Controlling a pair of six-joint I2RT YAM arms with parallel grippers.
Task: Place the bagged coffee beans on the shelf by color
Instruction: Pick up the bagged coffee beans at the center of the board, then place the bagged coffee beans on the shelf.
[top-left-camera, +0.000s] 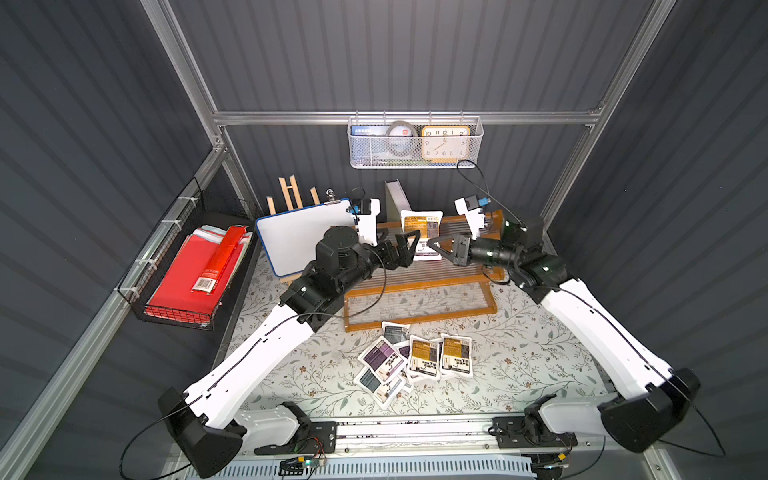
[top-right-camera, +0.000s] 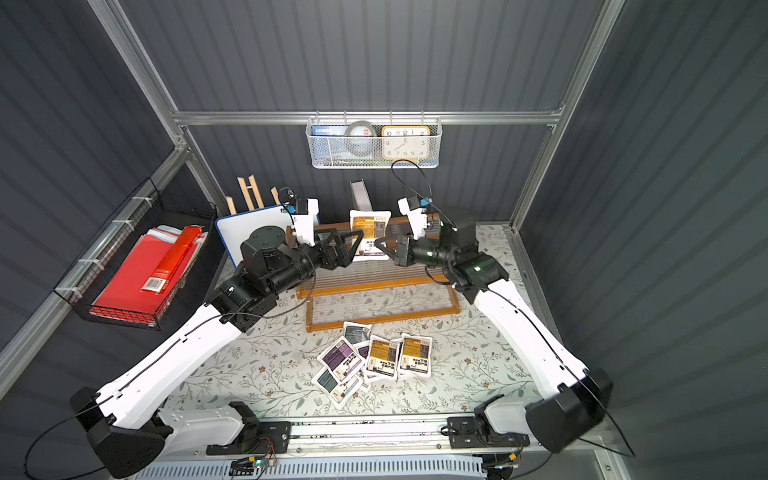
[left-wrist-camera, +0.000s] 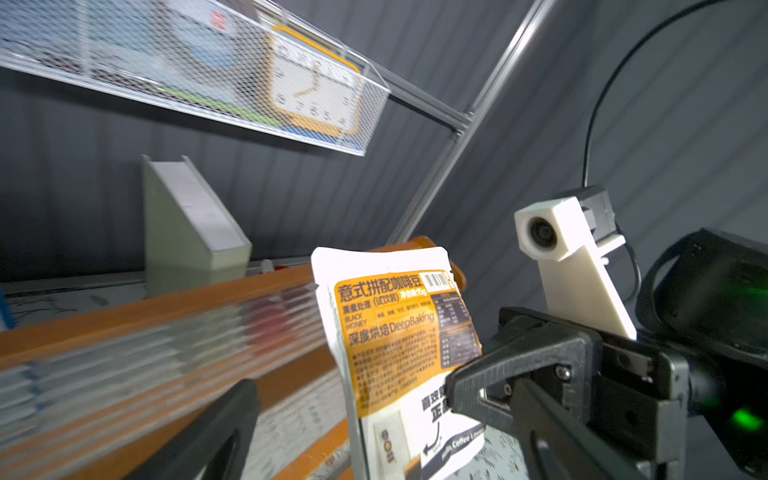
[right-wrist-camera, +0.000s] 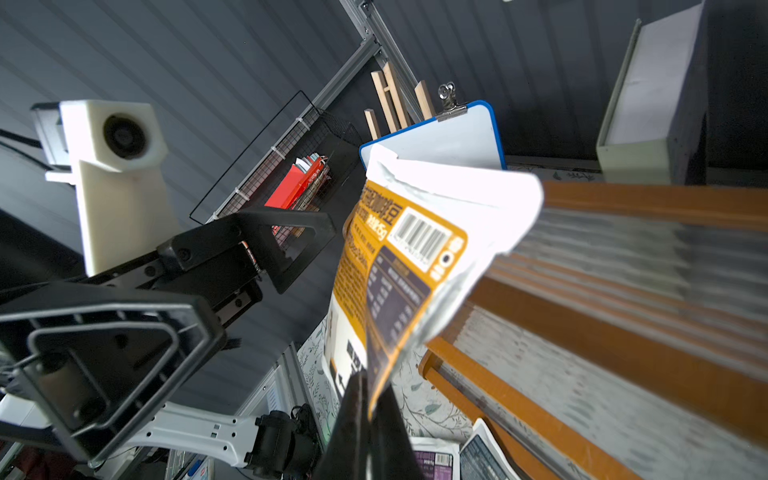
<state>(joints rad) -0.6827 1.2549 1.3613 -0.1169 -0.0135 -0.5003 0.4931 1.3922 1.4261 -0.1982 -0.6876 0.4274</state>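
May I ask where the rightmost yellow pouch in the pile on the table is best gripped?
Probably the yellow pouch by its right edge, jaws coming down from the right: it lies flat, left side against the next pouch, right edge bordering bare tablecloth.

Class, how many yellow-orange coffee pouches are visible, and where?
3: a held pouch in the right gripper at the shelf; two pouches side by side on the table. Others could be hidden underneath.

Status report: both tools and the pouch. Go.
Right tool shut on yellow-orange pouch, upright over the shelf. Left tool open, close beside it. Other pouches piled on table in front of shelf.
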